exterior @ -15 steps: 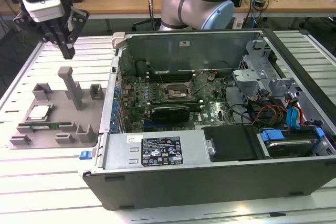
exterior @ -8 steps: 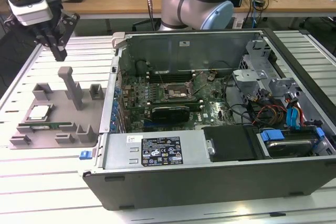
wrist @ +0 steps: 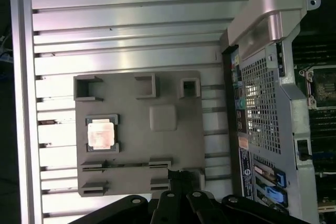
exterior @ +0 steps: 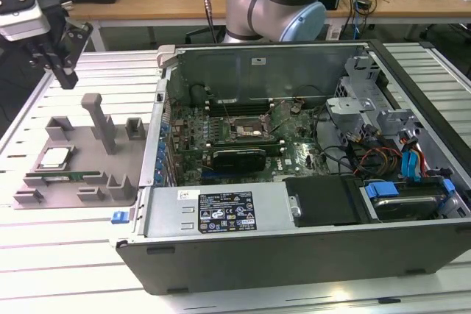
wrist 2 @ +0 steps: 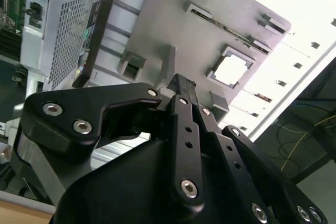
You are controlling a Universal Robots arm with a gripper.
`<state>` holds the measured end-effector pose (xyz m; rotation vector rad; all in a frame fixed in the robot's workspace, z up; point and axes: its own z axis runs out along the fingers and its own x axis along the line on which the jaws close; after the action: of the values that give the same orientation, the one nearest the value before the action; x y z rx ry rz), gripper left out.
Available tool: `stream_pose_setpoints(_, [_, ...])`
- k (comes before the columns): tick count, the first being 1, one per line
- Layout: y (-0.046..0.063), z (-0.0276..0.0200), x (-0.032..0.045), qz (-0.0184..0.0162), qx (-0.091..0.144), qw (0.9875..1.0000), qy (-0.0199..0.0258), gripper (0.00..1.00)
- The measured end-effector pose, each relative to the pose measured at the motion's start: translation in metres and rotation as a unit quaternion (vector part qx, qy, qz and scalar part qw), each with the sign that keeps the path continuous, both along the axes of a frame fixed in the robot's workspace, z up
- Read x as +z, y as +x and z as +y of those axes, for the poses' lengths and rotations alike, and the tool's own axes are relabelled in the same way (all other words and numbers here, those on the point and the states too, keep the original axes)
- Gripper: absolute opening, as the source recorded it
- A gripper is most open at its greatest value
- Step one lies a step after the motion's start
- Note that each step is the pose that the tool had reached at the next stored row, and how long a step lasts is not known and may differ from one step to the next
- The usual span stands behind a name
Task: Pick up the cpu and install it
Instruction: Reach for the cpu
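Observation:
The cpu (exterior: 55, 157) is a small silvery square chip lying in a recess of the grey fixture plate (exterior: 77, 195), to the exterior view's left of the open computer case (exterior: 294, 244). Both wrist views show the cpu (wrist 2: 231, 70) (wrist: 101, 134) from above, bright with glare. My gripper (exterior: 65, 73) hangs well above the plate's far left corner, apart from the chip. Its black fingers (wrist 2: 181, 84) (wrist: 177, 174) stand together, shut on nothing. The bare socket (exterior: 246, 128) sits on the motherboard inside the case.
A green memory stick (exterior: 70, 178) lies in a slot of the plate, near the cpu. A tall grey post (exterior: 99, 119) rises from the plate. A black graphics card (exterior: 239, 158) sits in the case. The slatted metal table (exterior: 66, 270) carries everything; the arm's base (exterior: 276, 5) stands behind the case.

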<state>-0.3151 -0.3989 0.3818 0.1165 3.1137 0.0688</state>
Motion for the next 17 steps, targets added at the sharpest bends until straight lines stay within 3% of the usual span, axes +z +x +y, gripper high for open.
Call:
stream_pose_setpoints(8, [-0.027, 0.003, -0.0105, 0.0, 0.0, 1.0, -0.0012, 0.11])
stream_pose_setpoints(13, [-0.039, 0.0076, -0.0177, 0.0, 0.0, 1.0, -0.0034, 0.11])
stream_pose_setpoints(17, [-0.049, 0.0142, -0.0247, 0.0, 0.0, 1.0, -0.0052, 0.11])
